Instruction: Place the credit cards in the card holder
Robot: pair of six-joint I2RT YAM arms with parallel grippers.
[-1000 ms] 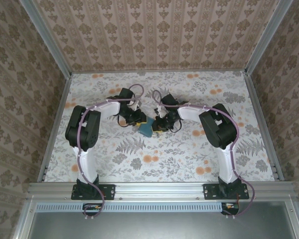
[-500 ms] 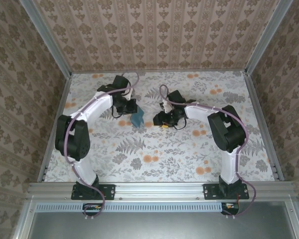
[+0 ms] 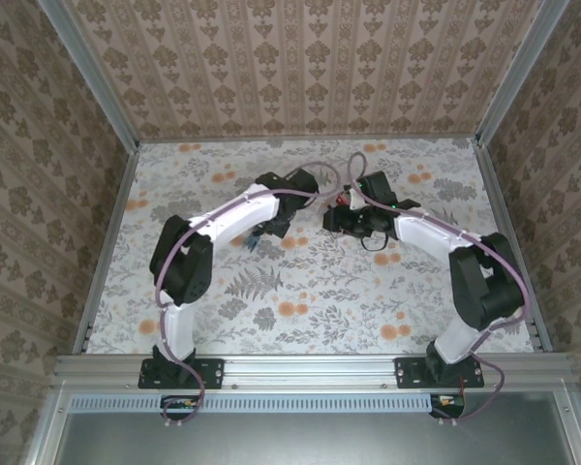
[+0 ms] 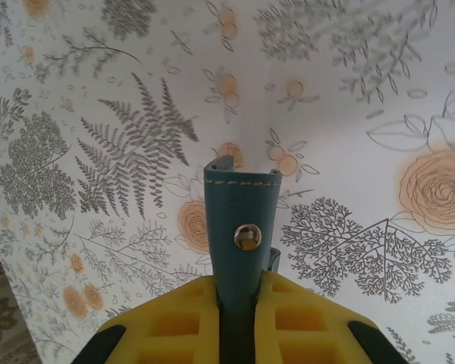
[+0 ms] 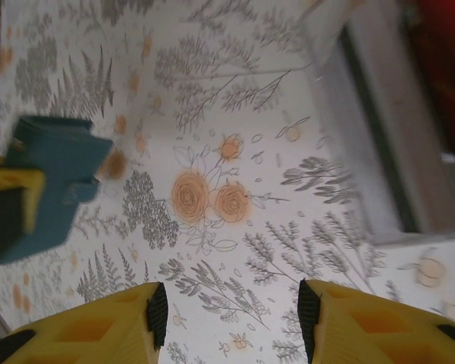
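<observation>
Left wrist view: the small flat teal-blue folding card holder [image 4: 239,205], with stitched edges and a metal snap, is pinched at its near end between the yellow left jaws, which are closed tight on it. Its long axis runs straight out from the jaws, stitched far end pointing away, and it hangs clear above the flower-printed surface [image 4: 98,152]. From the right wrist, the right jaws stand about half open with nothing between them, and the card holder [image 5: 53,182] shows off to their left. Beyond them to the right lie a pale grey shape [image 5: 364,129] and a red blur [image 5: 440,53], possibly credit cards but too soft to tell. Judging by this, the task has barely begun: the holder looks folded shut, no card is in either grip, and every card remains to be loaded.
</observation>
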